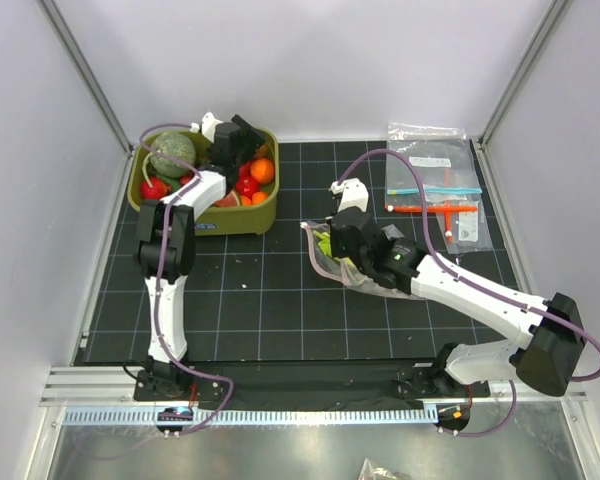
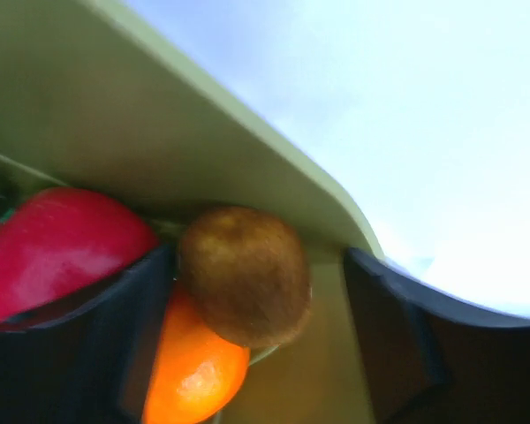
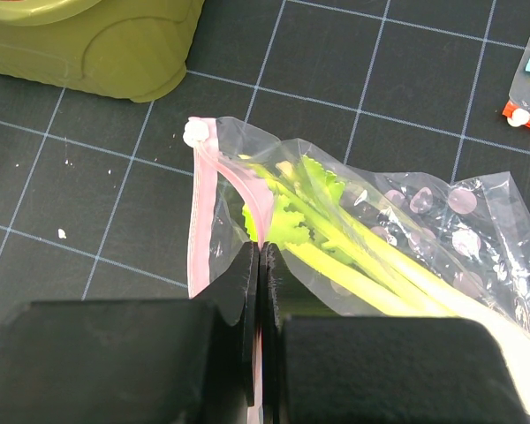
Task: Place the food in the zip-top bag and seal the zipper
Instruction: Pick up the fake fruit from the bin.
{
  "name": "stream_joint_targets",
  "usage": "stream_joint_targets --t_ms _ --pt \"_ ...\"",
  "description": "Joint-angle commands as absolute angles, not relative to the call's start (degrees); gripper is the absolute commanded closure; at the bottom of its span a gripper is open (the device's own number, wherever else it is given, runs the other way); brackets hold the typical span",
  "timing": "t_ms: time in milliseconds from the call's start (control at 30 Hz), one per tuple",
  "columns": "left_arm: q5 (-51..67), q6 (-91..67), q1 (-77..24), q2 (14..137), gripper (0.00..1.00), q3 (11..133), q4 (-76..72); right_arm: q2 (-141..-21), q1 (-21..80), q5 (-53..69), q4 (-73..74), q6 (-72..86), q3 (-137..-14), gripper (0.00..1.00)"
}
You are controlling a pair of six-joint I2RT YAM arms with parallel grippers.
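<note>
The zip-top bag [image 3: 442, 230] lies on the mat right of centre, also in the top view [image 1: 323, 262]. It holds a green-yellow leek stalk [image 3: 336, 243]. My right gripper [image 3: 261, 256] is shut on the pink zipper [image 3: 219, 172] at the bag's mouth. My left gripper [image 1: 242, 140] is inside the olive bin [image 1: 205, 218], open, with its fingers [image 2: 115, 344] on either side of a brown kiwi-like fruit [image 2: 245, 274]. The fruit rests on an orange [image 2: 190, 375] next to a red piece [image 2: 53, 252].
The bin holds more food: a green melon [image 1: 172, 150], an orange [image 1: 262, 170] and red fruits [image 1: 248, 186]. Flat clear bags with blue and orange strips [image 1: 435, 190] lie at the back right. The bin's corner [image 3: 115, 44] is close to the left of the bag's mouth.
</note>
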State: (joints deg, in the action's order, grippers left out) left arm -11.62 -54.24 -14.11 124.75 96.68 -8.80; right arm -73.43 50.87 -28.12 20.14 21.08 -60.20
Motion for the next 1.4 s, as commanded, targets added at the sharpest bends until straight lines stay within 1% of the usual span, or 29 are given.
stream_joint_targets --t_ms 0,33,67,133,167,200,233,300,533,633,733,833,900,933,1033,1100,1133,1167,1267,1367 --pt "-9.4 -59.9 -13.5 127.4 0.26 94.3 -17.3 -71.6 50.9 -28.9 17.0 20.7 -60.6 0.97" --pt "-10.0 -59.7 -13.5 127.1 0.33 93.8 -18.6 -71.6 50.8 -29.0 17.0 20.7 -60.6 0.97" --pt "-10.6 -59.5 -13.5 126.7 0.53 92.2 -19.8 -71.6 50.8 -29.0 17.1 20.7 -60.6 0.97" --pt "-12.5 -59.2 -13.4 124.5 0.71 90.3 -23.4 -71.9 50.7 -28.9 17.3 20.7 -60.9 0.97" --pt "-12.9 -58.6 -13.4 123.8 0.84 89.0 -23.8 -71.9 50.7 -28.7 17.6 20.7 -61.1 0.97" --pt "-13.3 -58.1 -13.4 121.8 0.85 88.6 -23.3 -72.0 50.7 -28.6 17.7 20.7 -61.3 0.97" --pt "-13.6 -57.6 -13.4 120.9 0.85 88.3 -22.8 -71.9 50.7 -28.5 17.7 20.7 -61.3 0.97" --pt "-14.8 -56.6 -13.4 116.8 0.83 84.7 -22.1 -71.5 50.7 -28.6 17.5 20.7 -61.0 0.97" --pt "-16.0 -51.4 -13.7 102.5 0.82 75.1 -21.1 -70.8 50.7 -28.3 17.1 20.7 -60.7 0.98" --pt "-16.8 -53.0 -13.7 97.5 0.82 69.6 -21.1 -70.1 50.7 -28.3 15.9 20.7 -60.0 0.99" --pt "-14.9 -53.6 -14.1 91.5 0.82 66.4 -20.2 -69.7 50.7 -28.5 15.2 20.6 -59.4 0.99" --pt "-10.6 -54.2 -15.1 86.1 0.82 64.1 -15.9 -69.0 50.7 -28.2 15.2 20.6 -59.2 0.99" --pt "-9.5 -55.6 -17.0 81.1 0.82 60.9 -15.9 -67.9 50.7 -27.8 15.1 20.9 -59.0 0.99" --pt "-9.6 -56.4 -17.9 79.6 0.82 57.2 -16.5 -67.4 50.7 -27.7 14.5 20.9 -58.6 0.99" --pt "-10.3 -57.6 -24.4 75.1 0.81 49.5 -21.6 -65.7 50.8 -27.4 13.2 21.0 -57.4 0.99" --pt "-7.9 -54.0 -26.9 73.8 0.81 47.1 -23.5 -65.0 50.6 -27.0 12.6 21.3 -56.7 0.99" --pt "-7.7 -52.0 -29.9 73.5 0.81 46.5 -23.5 -65.0 50.7 -26.8 12.3 21.3 -56.5 0.99" --pt "-8.4 -47.9 -31.7 73.1 0.8 45.6 -23.5 -64.9 50.7 -26.6 12.3 21.4 -56.6 0.99" --pt "-10.8 -44.1 -37.8 72.1 0.8 43.0 -25.7 -64.8 50.7 -24.9 12.6 22.1 -56.9 0.99" --pt "-11.7 -40.7 -42.4 71.0 0.8 44.0 -25.4 -63.7 50.7 -24.3 11.7 22.4 -56.0 0.99"
